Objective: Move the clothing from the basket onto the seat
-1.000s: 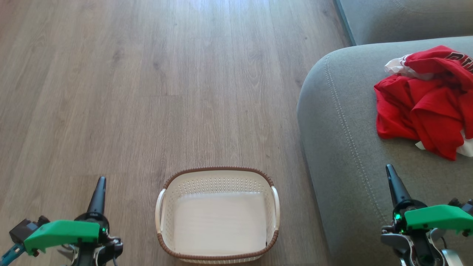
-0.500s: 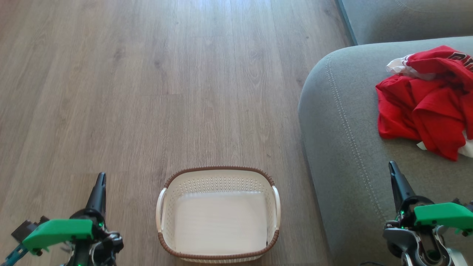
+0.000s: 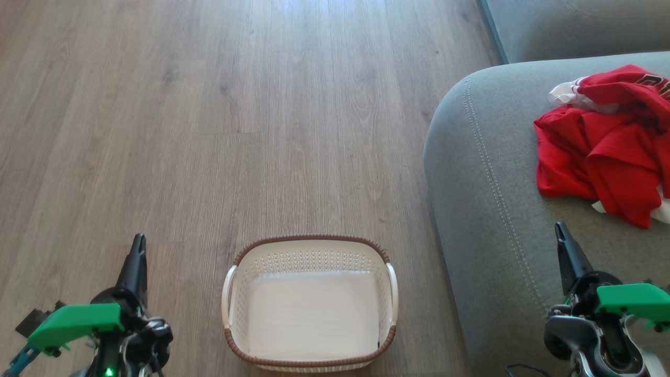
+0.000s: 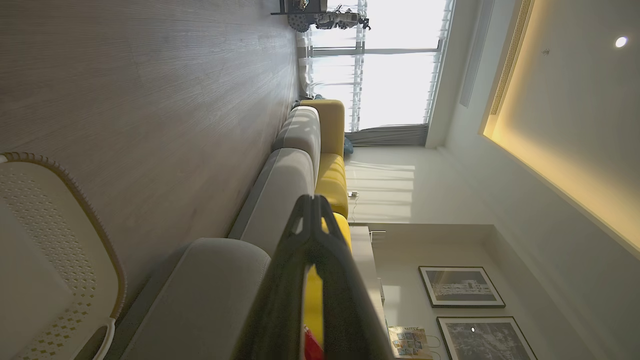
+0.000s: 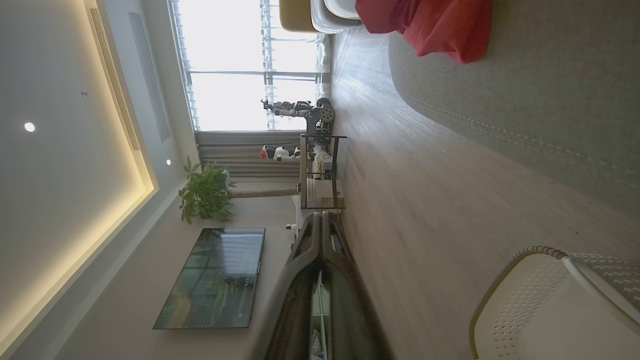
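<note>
Clothing (image 3: 602,152): red heap at right of the head view, cut by the right edge, its black lettering partly lost; cropped by the top edge in the right wrist view. Seat (image 3: 492,209): runs off the right and bottom edges of the head view. Basket (image 4: 50,225): cropped at lower left of the left wrist view and lower right of the right wrist view; items on the far rack (image 5: 322,170) too small to identify.

Both arms are the same build: left gripper (image 3: 138,241) and right gripper (image 3: 560,228) are long black fingers (image 4: 280,300) tapering to a point, with small cut-out windows near the tips. Each wrist carries a bright green wedge-shaped cover (image 3: 73,324) over black hardware. Under the left cover are a green LED (image 3: 109,372) and a teal bracket (image 3: 14,360); under the right cover are silver-grey castings (image 3: 568,332) and a thin black cable (image 3: 523,369).
</note>
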### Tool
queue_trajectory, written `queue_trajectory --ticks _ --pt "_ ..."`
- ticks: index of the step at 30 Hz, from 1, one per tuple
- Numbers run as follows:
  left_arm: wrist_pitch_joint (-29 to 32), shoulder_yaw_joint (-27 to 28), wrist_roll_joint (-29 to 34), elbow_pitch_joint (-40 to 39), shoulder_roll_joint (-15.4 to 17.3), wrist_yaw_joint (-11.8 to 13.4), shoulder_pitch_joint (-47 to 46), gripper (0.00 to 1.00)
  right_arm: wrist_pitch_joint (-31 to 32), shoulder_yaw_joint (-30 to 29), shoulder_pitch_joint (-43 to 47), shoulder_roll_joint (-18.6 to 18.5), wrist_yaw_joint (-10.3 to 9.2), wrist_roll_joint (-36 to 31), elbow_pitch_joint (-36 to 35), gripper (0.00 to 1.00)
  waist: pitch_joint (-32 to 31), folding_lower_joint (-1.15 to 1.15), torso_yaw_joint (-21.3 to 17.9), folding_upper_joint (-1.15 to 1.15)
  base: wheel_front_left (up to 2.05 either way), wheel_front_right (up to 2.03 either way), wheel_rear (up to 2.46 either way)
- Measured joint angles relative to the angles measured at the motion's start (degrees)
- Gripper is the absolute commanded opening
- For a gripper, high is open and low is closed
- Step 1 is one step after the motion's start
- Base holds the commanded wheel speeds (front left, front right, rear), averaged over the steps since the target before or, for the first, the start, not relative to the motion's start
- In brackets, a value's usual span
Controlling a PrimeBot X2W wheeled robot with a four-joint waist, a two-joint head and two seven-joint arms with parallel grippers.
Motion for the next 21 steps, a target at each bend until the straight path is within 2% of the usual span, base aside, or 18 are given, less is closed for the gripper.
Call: queue_trajectory --ticks 21 --pt "0.0 0.1 0.0 0.0 -0.1 0.0 0.0 0.0 0.3 -0.2 0.0 0.1 0.0 0.0 0.0 0.0 0.0 0.0 0.0 0.0 0.0 0.0 0.0"
